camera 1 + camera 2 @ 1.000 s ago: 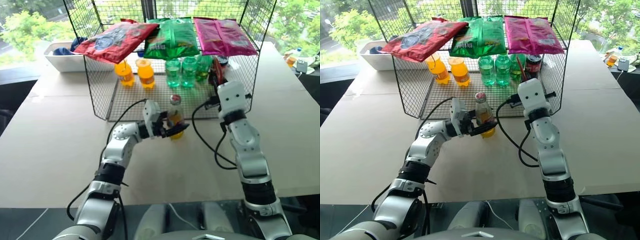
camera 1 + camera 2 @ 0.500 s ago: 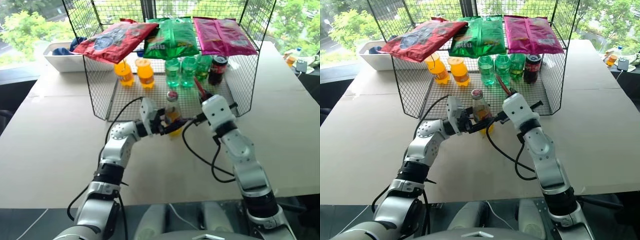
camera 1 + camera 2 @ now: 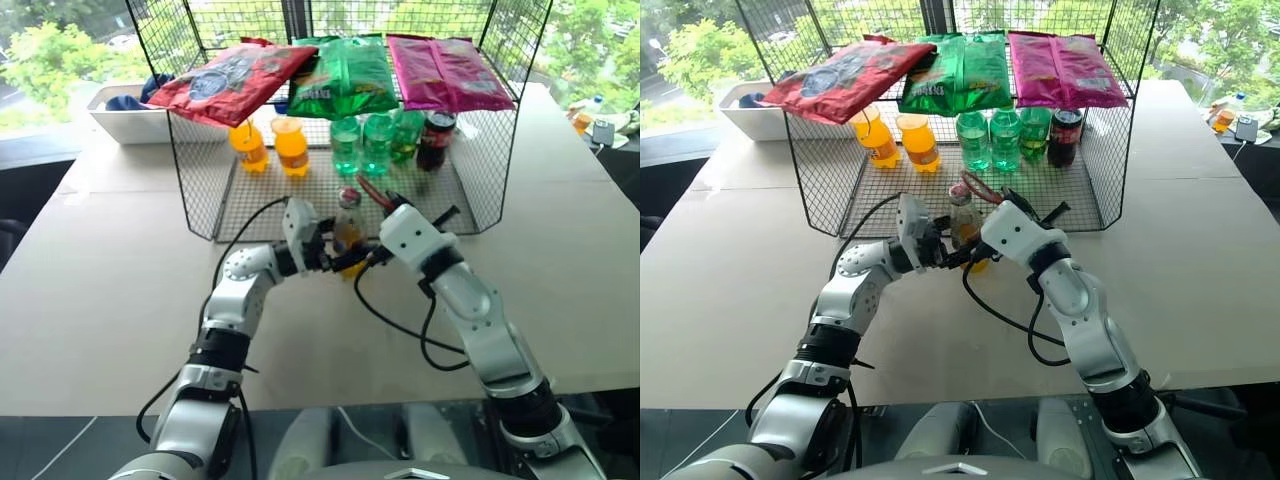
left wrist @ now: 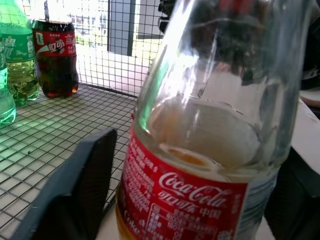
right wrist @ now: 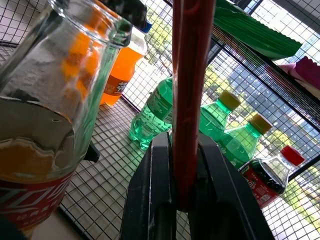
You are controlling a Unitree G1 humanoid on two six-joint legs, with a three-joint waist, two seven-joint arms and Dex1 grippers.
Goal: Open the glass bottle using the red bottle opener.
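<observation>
The table (image 3: 100, 300) surface nearest the robot is bare. The glass bottle (image 3: 348, 232) stands upright just before the wire rack (image 3: 200, 190) front edge. The left hand (image 3: 335, 256) brackets it from 9 o'clock, fingers apart around the label. The right hand (image 3: 992, 208), at 3 o'clock, is clamped on the red bottle opener (image 3: 978, 187) beside the cap.

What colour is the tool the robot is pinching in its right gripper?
Red. The red bottle opener shows best in the right wrist view, clamped between the black fingers.
</observation>
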